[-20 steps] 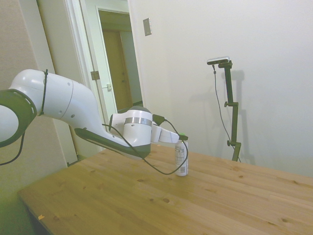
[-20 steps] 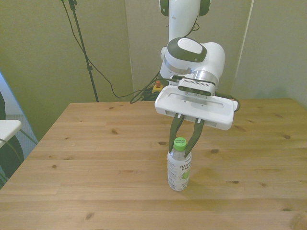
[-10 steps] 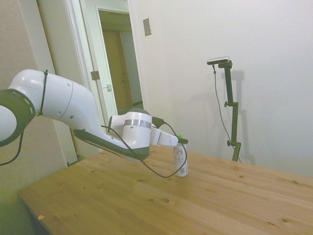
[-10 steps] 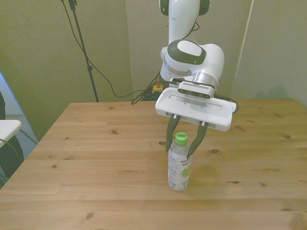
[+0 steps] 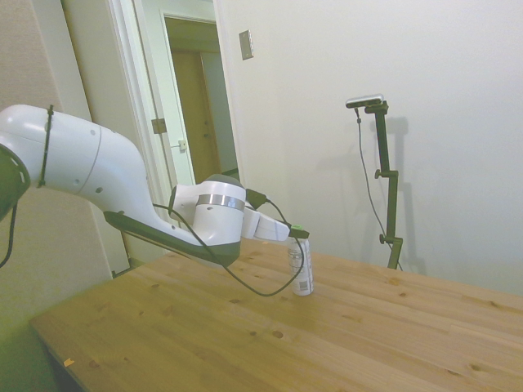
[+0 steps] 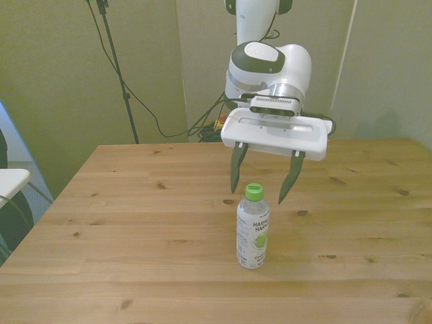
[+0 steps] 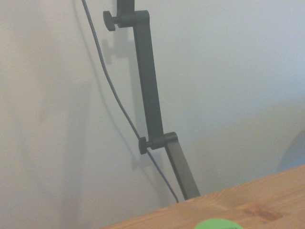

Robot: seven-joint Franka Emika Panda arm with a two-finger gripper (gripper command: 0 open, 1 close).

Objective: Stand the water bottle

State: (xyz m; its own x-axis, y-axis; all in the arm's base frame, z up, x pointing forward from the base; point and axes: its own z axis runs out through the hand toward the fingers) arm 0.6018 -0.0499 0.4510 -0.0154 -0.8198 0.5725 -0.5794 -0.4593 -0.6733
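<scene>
- The end effector (image 6: 263, 183) hangs with its two dark fingers (image 6: 234, 177) spread wide and holding nothing; in the front view the fingertips sit at about 9 and 3 to 4 o'clock from the bottle's cap, clear of it on both sides.
- In the side view the end effector (image 5: 296, 233) is level with the top of the bottle, the white arm (image 5: 98, 175) reaching in low over the surface.
- The water bottle (image 6: 252, 227) stands upright on the wooden surface (image 6: 135, 216), near the middle, green cap (image 6: 254, 192) up and white printed label facing the front camera.
- From the side, the water bottle (image 5: 301, 269) stands on its base on the surface (image 5: 392, 335); a black cable (image 5: 261, 286) loops down from the wrist and crosses in front of the bottle's lower part.
- The wrist view catches only a sliver of the green cap (image 7: 218, 223) at the frame's edge, with the surface's edge (image 7: 267, 195) and a pale wall (image 7: 238, 86) behind.
</scene>
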